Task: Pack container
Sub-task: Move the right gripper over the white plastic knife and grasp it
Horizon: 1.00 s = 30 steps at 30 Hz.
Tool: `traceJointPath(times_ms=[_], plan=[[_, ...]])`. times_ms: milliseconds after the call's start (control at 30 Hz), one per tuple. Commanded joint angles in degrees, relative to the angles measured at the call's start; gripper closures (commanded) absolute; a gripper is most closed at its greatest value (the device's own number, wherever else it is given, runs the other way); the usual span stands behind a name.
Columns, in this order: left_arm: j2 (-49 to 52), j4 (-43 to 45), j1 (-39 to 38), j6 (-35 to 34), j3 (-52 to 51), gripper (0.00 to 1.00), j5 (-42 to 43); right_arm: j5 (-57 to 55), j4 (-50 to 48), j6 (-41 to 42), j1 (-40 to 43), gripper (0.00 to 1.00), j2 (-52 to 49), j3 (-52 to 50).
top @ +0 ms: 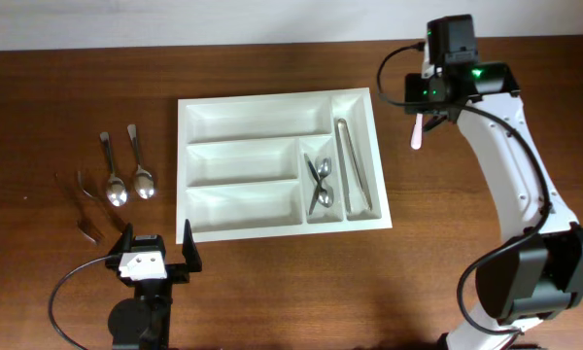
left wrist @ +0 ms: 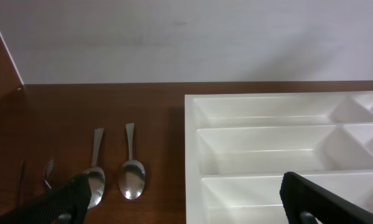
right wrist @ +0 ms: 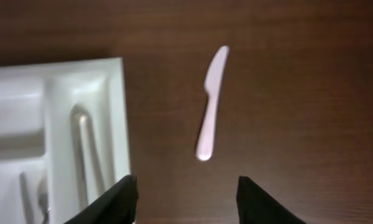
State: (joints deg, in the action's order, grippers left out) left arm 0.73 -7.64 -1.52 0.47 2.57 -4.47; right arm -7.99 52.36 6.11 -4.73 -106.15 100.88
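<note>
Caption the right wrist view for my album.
Open right gripper hovers over a pink knife beside the white tray.

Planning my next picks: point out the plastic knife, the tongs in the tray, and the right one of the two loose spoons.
plastic knife (right wrist: 208, 124), right wrist view, on its handle.
tongs (top: 345, 146), overhead view, near the joined end.
right loose spoon (left wrist: 132, 179), left wrist view, on its bowl.
</note>
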Motion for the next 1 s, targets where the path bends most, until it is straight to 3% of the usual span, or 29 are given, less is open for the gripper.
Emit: traceJointPath(times_ms=[0, 400, 967], plan=[[-0.4, 0.1, 0.2, 1.1, -0.5, 0.01, 0.2, -1.7, -2.1, 0.2, 1.6, 0.44, -2.9, 0.7], [-0.4, 0.1, 0.2, 1.1, -0.5, 0.01, 0.2, -1.7, -12.0, -2.5, 6.3, 0.36, -13.7, 0.7], [-0.4, 0.1, 0.2, 1.1, -0.5, 0.01, 0.2, 0.0, -20.7, -2.6, 6.8, 0.35, -24.6, 0.7]])
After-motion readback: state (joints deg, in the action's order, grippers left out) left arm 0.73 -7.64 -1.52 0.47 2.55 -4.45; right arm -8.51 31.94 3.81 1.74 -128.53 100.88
